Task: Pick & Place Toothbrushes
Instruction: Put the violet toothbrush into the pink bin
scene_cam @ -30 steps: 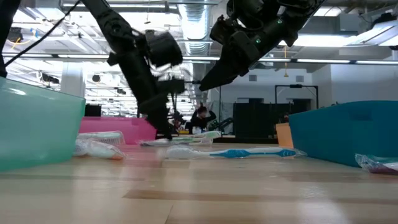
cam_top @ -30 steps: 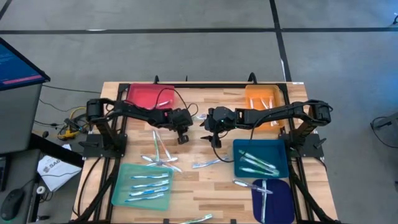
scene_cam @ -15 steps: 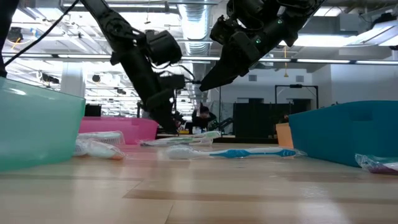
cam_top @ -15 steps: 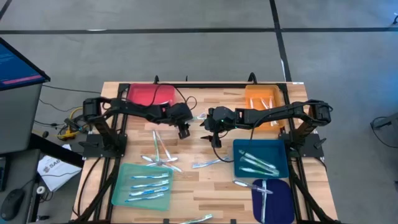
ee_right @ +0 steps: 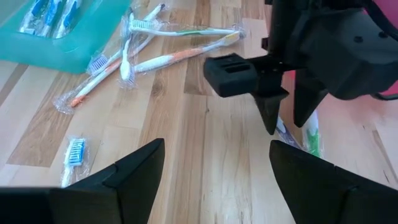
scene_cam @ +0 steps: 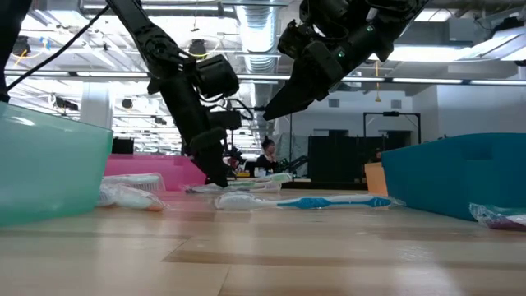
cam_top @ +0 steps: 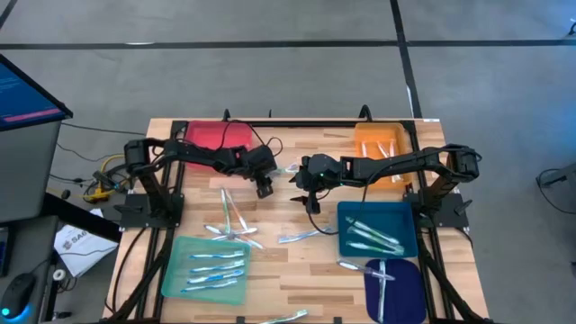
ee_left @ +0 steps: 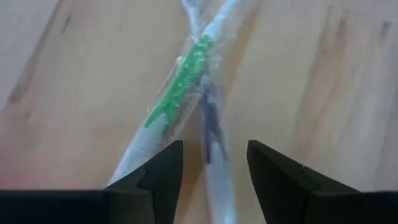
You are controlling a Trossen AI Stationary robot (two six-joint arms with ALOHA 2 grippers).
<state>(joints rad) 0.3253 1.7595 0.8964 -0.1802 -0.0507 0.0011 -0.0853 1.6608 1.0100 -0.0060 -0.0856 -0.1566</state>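
Observation:
Two wrapped toothbrushes lie crossed on the wood, one with a green part [ee_left: 179, 84] and one with a dark part [ee_left: 211, 134]. My left gripper [ee_left: 214, 168] is open just above them, pointing steeply down, a finger on either side of the crossing. I cannot tell whether it touches them. It shows near the table's middle [cam_top: 263, 187] and low over the wood in the low view [scene_cam: 215, 174]. My right gripper [ee_right: 214, 180] hangs open and higher [scene_cam: 271, 111], to the right of the left one [cam_top: 297, 177], with nothing between its fingers.
More toothbrushes lie in a loose pile [cam_top: 229, 220] and singly [cam_top: 297, 237]. A light-green tray [cam_top: 173, 270] and a teal tray [cam_top: 405, 216] hold several. A red tray [cam_top: 211, 137], an orange tray [cam_top: 364, 148] and a dark blue tray [cam_top: 409, 288] stand around.
My left gripper has moved a little toward the table's far edge, staying low over the wood, and its fingers have opened. My right gripper has kept still.

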